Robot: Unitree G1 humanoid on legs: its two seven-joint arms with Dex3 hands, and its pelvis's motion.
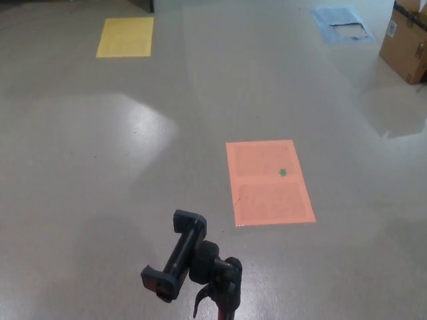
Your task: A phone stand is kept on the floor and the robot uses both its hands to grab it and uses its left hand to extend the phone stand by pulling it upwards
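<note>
A black phone stand (190,263) rises from the bottom edge of the head view, its spring clamp tilted on a ball joint, one jaw up and away at the top, the other low and toward the camera with a hint of red at its tip. The pole below the joint is cut off by the frame, so the foot of the stand cannot be seen.

Just beyond the stand and slightly to its right lies an orange sheet (268,182) flat on the grey floor (100,167), a small green mark (282,173) near its middle. Far beyond the stand to the left sits a yellow sheet (125,37); far beyond to the right, a blue sheet (341,25) with a pale patch, and next to it, at the picture's right edge, a cardboard box (405,40) bearing a white label whose print is too small to read. No other writing can be made out.

Neither robot hand appears, so the state of the fingers cannot be told. The floor around the stand is open on the left, ahead and on the right, glossy with window glare.
</note>
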